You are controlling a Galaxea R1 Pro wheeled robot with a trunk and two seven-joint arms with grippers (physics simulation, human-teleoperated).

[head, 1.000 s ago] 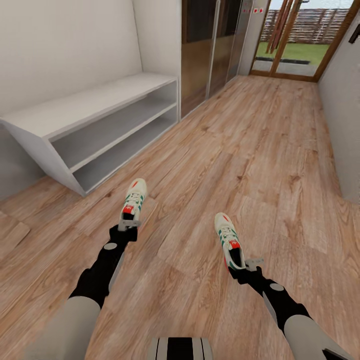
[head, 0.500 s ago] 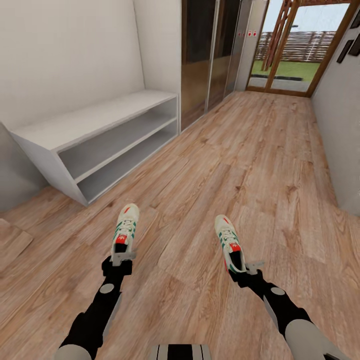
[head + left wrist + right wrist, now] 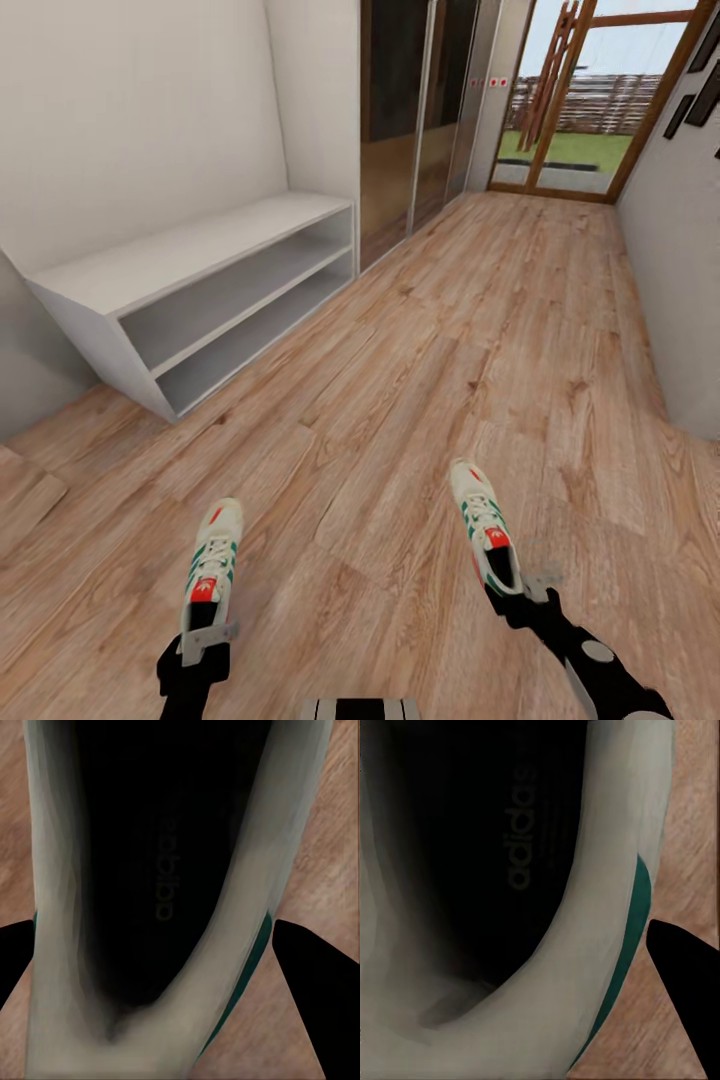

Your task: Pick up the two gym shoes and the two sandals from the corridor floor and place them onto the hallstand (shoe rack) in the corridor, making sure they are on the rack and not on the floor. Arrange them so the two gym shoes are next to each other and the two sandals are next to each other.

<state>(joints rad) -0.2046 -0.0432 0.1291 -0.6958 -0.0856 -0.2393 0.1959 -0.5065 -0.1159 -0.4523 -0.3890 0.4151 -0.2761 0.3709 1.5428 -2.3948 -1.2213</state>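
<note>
Each arm carries one sneaker out in front of the robot, above the wood floor [image 3: 420, 350] of a corridor. The left end effector [image 3: 207, 640] is clamped on the heel of the left sneaker [image 3: 212, 565], whose toe points away from the robot and slightly to the right; in the left wrist view the dark inside of that shoe [image 3: 150, 870] sits between two black fingertips [image 3: 319, 997], with a teal stripe along its edge. The right end effector [image 3: 532, 592] is clamped on the heel of the right sneaker [image 3: 485, 525], toe pointing forward and a little to the left; the right wrist view looks into its dark opening [image 3: 502, 862], with one black fingertip [image 3: 690, 982] beside the cream wall. The two shoes are well apart from each other. The light-grey shoe rack [image 3: 200, 285] stands against the left wall, ahead and to the left, its two open shelves bare. Beyond it is a glass-fronted wardrobe [image 3: 420, 110], and a glazed door [image 3: 580, 110] closes the far end.
</note>
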